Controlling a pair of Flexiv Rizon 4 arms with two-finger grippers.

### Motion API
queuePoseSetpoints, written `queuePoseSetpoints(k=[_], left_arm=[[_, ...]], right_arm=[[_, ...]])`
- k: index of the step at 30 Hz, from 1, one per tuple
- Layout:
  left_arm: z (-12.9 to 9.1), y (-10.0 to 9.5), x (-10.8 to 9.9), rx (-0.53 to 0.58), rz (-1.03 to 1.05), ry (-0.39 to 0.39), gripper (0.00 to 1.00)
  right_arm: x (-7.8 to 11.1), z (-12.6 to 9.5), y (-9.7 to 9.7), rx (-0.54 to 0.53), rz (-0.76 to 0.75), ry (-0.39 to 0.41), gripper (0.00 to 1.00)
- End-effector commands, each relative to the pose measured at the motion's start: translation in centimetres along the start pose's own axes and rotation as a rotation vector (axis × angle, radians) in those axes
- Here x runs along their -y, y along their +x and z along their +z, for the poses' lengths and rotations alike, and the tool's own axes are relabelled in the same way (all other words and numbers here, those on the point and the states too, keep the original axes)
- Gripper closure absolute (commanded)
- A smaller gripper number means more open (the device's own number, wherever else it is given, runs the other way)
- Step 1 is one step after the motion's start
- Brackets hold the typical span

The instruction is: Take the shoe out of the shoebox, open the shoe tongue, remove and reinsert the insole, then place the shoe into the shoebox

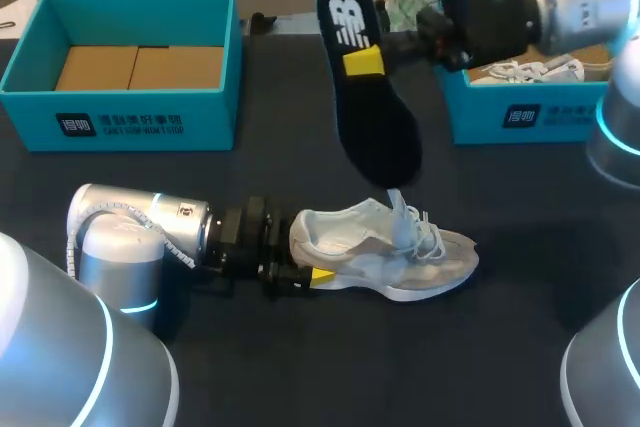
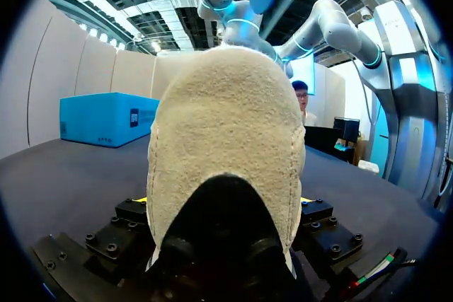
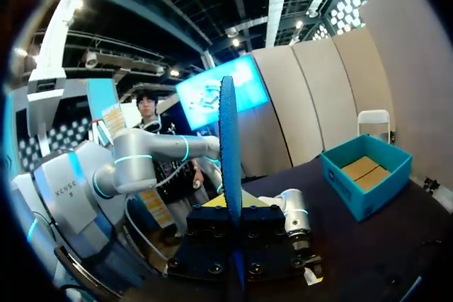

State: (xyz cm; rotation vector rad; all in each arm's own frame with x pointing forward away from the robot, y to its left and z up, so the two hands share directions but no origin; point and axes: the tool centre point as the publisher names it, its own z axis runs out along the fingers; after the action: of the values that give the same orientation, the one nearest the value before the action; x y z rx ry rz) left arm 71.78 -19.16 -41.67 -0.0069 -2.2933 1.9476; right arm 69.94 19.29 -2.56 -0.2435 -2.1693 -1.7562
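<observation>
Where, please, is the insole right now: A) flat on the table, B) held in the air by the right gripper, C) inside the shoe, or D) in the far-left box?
B: the right gripper holds the insole in the air above the shoe.

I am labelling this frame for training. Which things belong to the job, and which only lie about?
Job: shoe, heel in left gripper; insole, held up by right gripper; shoebox at left.
Lying about: second teal box at right, white shoe inside.
</observation>
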Motion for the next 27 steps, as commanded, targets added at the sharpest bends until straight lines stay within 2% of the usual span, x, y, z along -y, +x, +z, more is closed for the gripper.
queuePoseSetpoints(k=[1,11,16,20,23,27], left_arm=[[0.1,0.0,0.0,0.002,0.000,0.000,1.00],[0.1,0.0,0.0,0.002,0.000,0.000,1.00],[0.1,0.0,0.0,0.002,0.000,0.000,1.00],[0.1,0.0,0.0,0.002,0.000,0.000,1.00],[0.1,0.0,0.0,0.002,0.000,0.000,1.00],[0.1,0.0,0.0,0.002,0.000,0.000,1.00]], right_arm=[[0.1,-1.2,2.2,0.062,0.001,0.008,1.00],[0.1,-1.2,2.2,0.062,0.001,0.008,1.00],[0.1,-2.9,5.6,0.097,0.005,-0.051,1.00],[-0.4,-3.7,7.2,0.100,-0.020,-0.089,1.00],[-0.7,-3.8,8.5,0.075,0.010,-0.063,1.00],[-0.7,-3.8,8.5,0.075,0.010,-0.063,1.00]])
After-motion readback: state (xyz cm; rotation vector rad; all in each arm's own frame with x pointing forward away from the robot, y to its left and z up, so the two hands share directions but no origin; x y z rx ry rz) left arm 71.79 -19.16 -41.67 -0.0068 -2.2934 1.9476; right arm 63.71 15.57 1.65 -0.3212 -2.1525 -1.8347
